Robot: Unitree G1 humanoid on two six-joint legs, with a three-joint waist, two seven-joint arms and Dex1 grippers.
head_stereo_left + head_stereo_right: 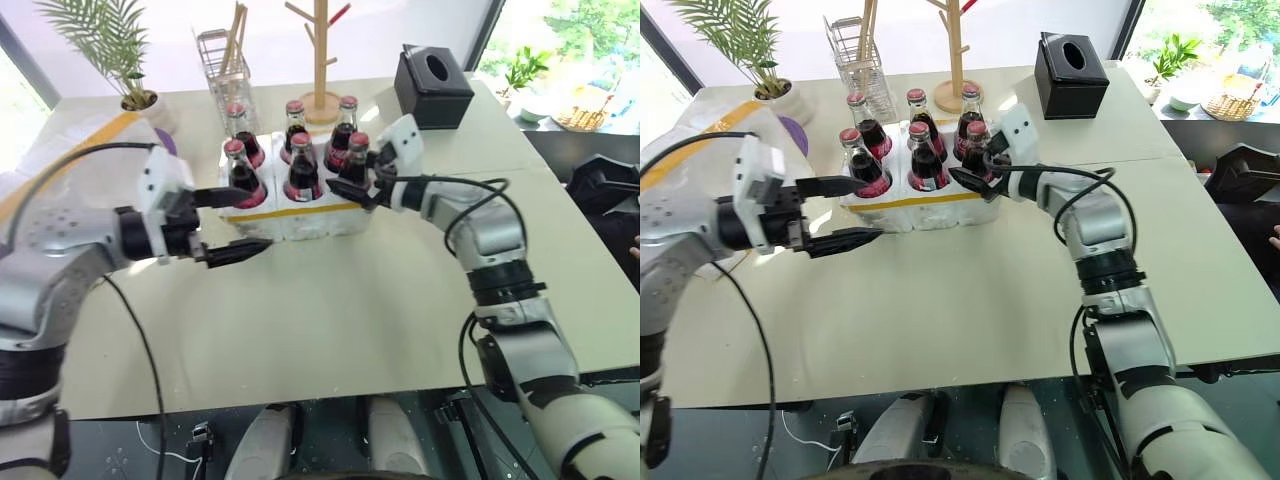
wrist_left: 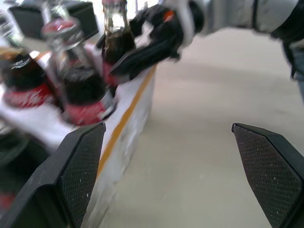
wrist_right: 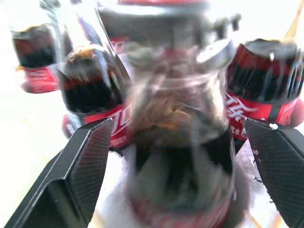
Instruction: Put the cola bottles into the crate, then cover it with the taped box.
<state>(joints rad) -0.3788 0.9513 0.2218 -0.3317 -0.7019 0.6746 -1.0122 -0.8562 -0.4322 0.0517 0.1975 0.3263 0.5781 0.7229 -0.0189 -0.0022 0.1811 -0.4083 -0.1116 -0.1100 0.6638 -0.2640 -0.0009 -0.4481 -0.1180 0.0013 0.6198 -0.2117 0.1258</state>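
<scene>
Six cola bottles (image 1: 303, 165) fill every well of the crate (image 1: 300, 214). The right end effector (image 1: 352, 176) stands spread around the near-right bottle; the left end effector (image 1: 232, 222) crowds the crate's near-left corner. A wire rack (image 1: 224, 62), wooden stand (image 1: 321, 60) and black tissue box (image 1: 432, 86) block the far side; the near tabletop (image 1: 330, 320) lies bare.

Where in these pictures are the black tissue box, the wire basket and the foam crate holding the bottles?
Black tissue box (image 1: 433, 88), left eye view, on its front wall.
Wire basket (image 1: 222, 62), left eye view, on its mesh side.
Crate (image 1: 300, 212), left eye view, on the yellow tape band along its front wall.
</scene>
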